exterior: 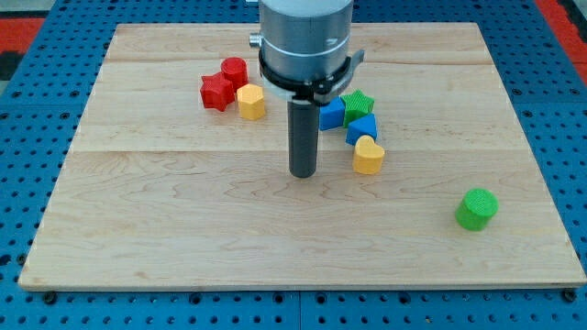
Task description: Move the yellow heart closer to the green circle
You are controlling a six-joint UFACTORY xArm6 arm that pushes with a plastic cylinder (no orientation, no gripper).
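Note:
The yellow heart lies right of the board's middle. The green circle sits far off at the lower right, well apart from the heart. My tip rests on the board just left of the yellow heart, with a small gap between them. The rod rises from it to the grey arm end at the view's top.
A blue block, another blue block and a green star cluster just above the heart. A red star, a red cylinder and a yellow hexagon sit at the upper left. The wooden board ends in blue pegboard.

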